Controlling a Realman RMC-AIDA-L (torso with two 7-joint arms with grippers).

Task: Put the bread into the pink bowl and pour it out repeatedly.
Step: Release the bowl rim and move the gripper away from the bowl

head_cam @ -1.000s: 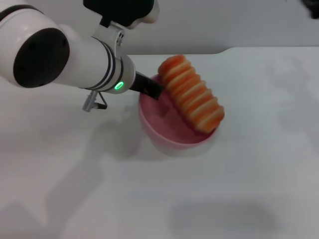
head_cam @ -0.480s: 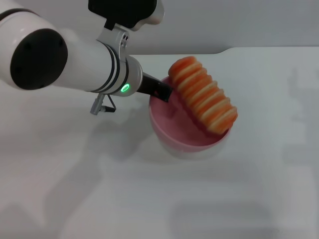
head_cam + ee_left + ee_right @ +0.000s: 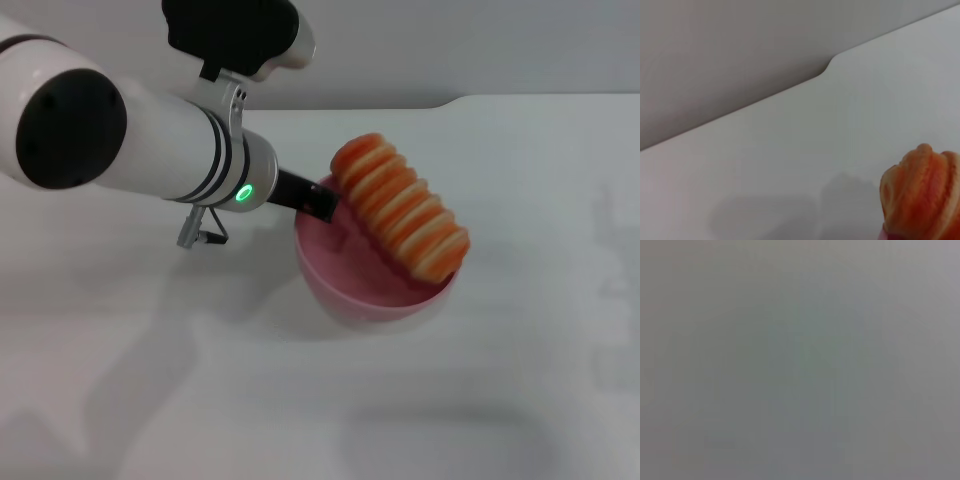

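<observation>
Resting across a round, deep, glossy pink plastic bowl (image 3: pixel 372 280) is an elongated toy bread loaf (image 3: pixel 402 206) with an orange ridged top and cream stripes. The loaf lies tilted: its lower end sits on the bowl's near-right rim, and its higher end sticks up above the far rim. It is too long to sink fully inside, so most of it stays above the rim. The part of the bowl's inside that shows, to the left of the loaf, holds nothing else.

The bowl is held up above a plain white worktop (image 3: pixel 520 360), roughly in the middle of the head view. The worktop's far edge has a rounded step in it, with a grey wall behind.

The robot's left arm, white with black joints and a small green light, reaches in from the left. Its left tool (image 3: pixel 316 200) shows as a dark finger closed on the bowl's far-left rim, gripping the pink wall.

From the left wrist view, only the orange rounded end of the loaf (image 3: pixel 922 192) and a sliver of pink beneath it appear against the white worktop.

The right tool appears nowhere; its wrist view shows only a blank grey field.
</observation>
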